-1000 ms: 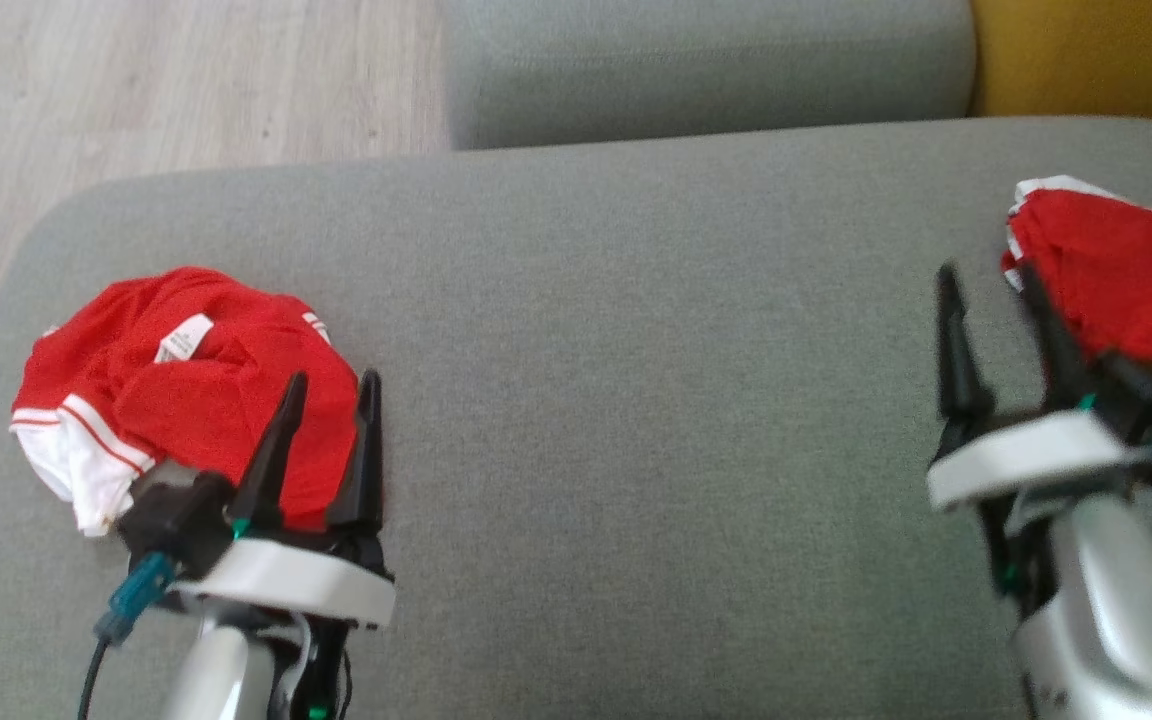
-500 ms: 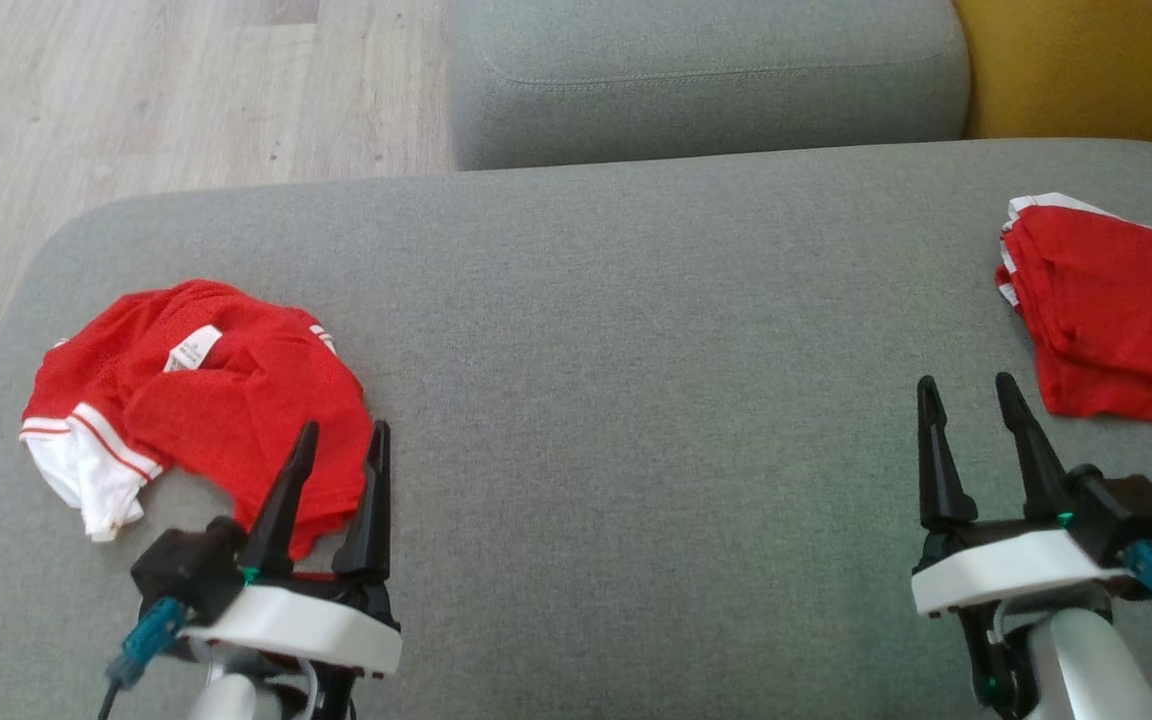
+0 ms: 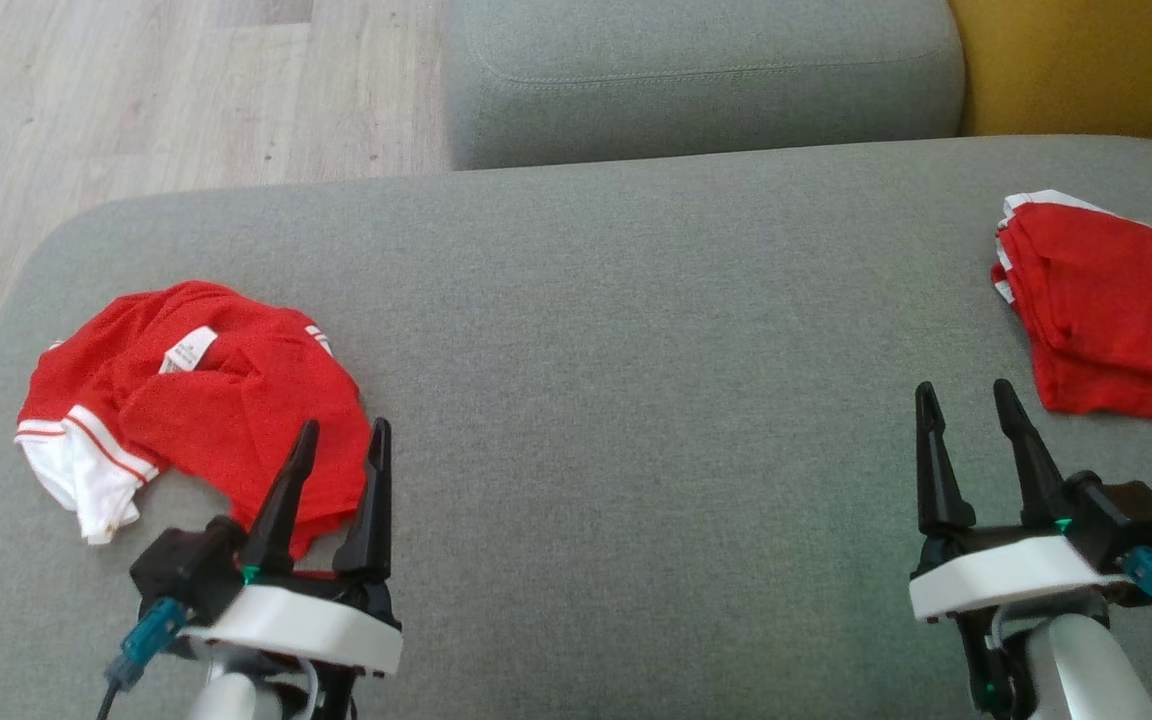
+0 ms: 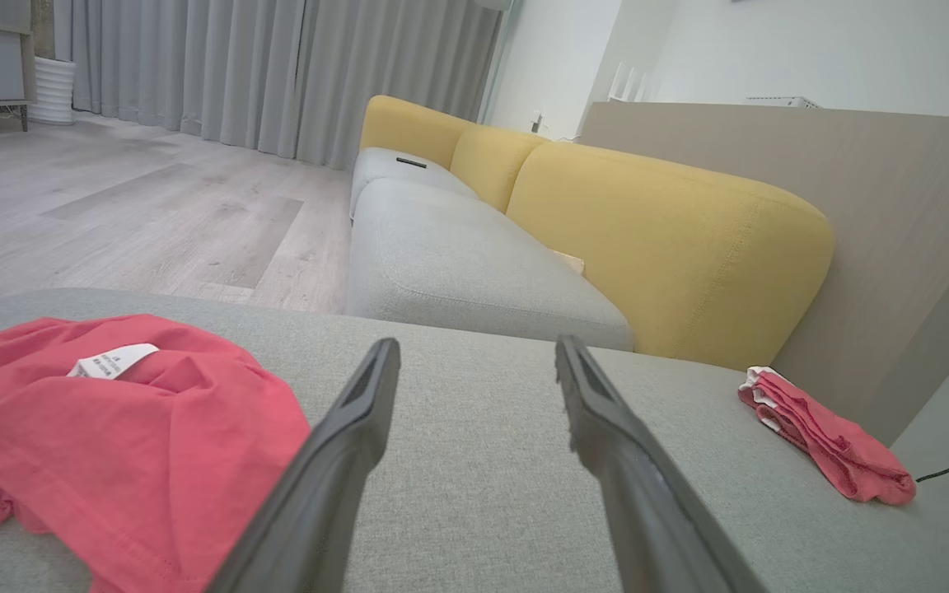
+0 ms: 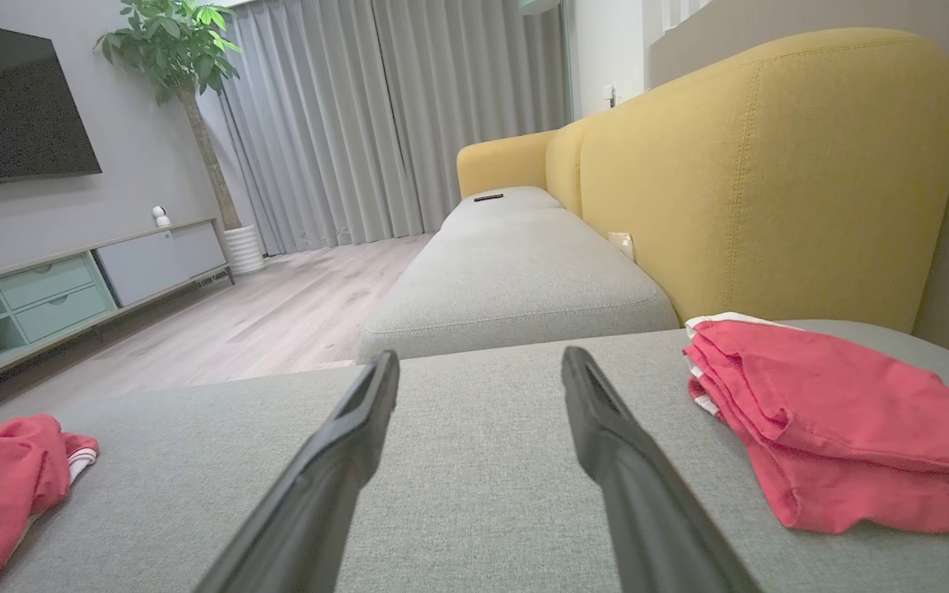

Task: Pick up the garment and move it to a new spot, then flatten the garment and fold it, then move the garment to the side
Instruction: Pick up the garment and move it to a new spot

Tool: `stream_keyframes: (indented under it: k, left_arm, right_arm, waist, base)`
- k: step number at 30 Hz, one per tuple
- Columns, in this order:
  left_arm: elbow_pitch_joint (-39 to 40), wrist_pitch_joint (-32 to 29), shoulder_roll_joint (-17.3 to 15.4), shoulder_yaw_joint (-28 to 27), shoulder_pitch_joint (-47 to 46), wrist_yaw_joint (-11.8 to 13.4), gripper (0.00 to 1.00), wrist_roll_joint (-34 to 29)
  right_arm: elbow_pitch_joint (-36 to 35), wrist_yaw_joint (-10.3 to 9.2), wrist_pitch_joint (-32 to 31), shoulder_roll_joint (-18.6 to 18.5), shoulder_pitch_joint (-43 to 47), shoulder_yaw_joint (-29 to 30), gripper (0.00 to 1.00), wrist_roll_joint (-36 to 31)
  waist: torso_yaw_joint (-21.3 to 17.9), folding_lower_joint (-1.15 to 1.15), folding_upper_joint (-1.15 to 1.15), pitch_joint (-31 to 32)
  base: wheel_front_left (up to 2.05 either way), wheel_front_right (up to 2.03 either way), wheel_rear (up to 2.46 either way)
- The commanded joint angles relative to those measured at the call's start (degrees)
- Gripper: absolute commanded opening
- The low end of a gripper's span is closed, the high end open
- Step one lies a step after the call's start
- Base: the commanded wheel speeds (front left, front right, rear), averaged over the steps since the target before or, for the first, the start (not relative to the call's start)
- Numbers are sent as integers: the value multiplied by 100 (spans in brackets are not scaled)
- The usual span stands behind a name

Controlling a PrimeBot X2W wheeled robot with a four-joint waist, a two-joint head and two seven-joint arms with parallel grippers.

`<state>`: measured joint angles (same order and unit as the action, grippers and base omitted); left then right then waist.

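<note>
Head view: crumpled red-and-white jersey [image 3: 226, 400] lies left on grey fabric cushion [image 3: 636, 350]; left gripper [image 3: 344, 428] beside it and right gripper [image 3: 964, 390] both gape empty. Left wrist view: soft, light cloth, probably best pinched at a raised fold. Right wrist view: it lies far left.

In the middle, the big grey cloth cushion [image 3: 636, 350] is bare all the way from our left gripper [image 3: 346, 428] to our right gripper [image 3: 964, 390], so we have wide room to pass there. On the left, the crumpled red shirt with white trim [image 3: 206, 400] lies in the way, just beside our left gripper. At the far right, the folded red cloth [image 3: 1106, 320] fills that corner, near our right gripper. The grey sofa seat [image 3: 706, 80] sits right behind the cushion. The yellow padded sofa back [image 3: 1086, 70] rises like a wall at the back right. At the back left the cushion ends, and the pale wooden floor [image 3: 136, 100] lies below.
</note>
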<state>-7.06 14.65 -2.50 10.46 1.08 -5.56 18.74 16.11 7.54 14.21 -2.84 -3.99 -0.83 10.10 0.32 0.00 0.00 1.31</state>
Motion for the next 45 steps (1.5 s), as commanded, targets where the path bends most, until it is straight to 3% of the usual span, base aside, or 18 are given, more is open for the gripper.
stream_keyframes:
  k: [1,13,35,45]
  left_arm:
    - [221,35,-38,-146,-205,-8,100,3]
    - [121,35,-38,-104,-261,0,100,-4]
    - [-54,35,-38,-608,-198,-5,100,-308]
    - [-170,35,-38,-872,-264,-63,100,-408]
  right_arm:
    - [-185,-5,75,-5,-139,-147,100,16]
    - [-140,-5,78,-4,-78,-178,100,70]
    - [87,-5,78,-4,-44,-1003,100,461]
    - [84,-5,79,-4,-82,-1057,100,454]
  waist:
    - [5,0,0,2]
    - [202,0,0,9]
    - [1617,0,0,143]
    - [1650,0,0,-12]
  base:
    - [0,0,0]
    - [0,0,0]
    - [0,0,0]
    - [0,0,0]
